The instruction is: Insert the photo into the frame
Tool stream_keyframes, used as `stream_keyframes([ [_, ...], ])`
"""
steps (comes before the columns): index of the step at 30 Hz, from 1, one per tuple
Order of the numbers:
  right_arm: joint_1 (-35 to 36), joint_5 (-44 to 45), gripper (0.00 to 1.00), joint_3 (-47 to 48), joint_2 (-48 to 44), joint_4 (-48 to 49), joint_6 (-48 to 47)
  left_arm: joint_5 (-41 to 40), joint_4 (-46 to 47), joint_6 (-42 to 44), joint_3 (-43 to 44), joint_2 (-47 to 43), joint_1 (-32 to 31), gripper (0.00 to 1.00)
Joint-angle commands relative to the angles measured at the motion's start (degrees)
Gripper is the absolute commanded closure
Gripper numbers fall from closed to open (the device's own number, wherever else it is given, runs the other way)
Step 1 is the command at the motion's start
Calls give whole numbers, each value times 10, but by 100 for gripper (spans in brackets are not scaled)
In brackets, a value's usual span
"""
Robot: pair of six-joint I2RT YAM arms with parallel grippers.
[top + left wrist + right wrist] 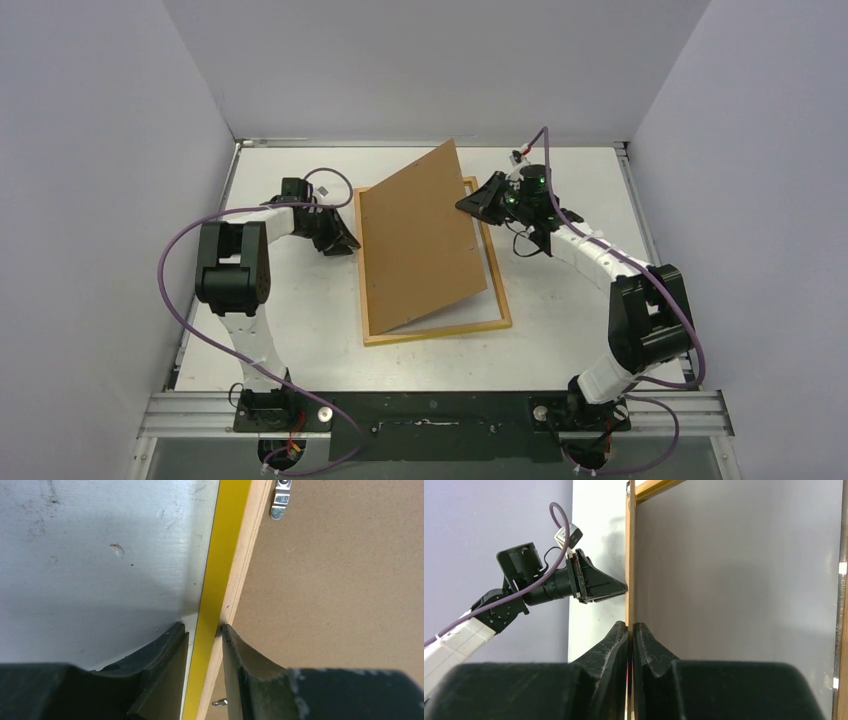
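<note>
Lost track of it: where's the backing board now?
Top view, centre: the backing board leans over the frame, its raised right edge pinched by the right gripper.

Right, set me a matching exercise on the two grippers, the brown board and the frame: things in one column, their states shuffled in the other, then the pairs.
Column 1
1. left gripper
2. right gripper
3. backing board
4. frame

Column 2
A. tilted, right edge raised
B. lying flat underneath
C. shut on the board's edge
D. shut on the frame's left rail

Pairs: 1-D, 2-C, 3-A, 4-B.
</note>
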Motion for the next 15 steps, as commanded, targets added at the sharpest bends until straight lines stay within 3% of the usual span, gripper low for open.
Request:
stream_keyframes([
  [1, -4, -1, 100, -23, -49, 108, 15, -11, 19, -2, -6, 11, -12, 71],
  [8, -4, -2, 100, -60, -50, 138, 26, -9, 19, -3, -8, 11, -13, 71],
  [15, -15, -17, 100, -57, -23, 96, 29, -10, 24, -3, -13, 10, -14, 71],
])
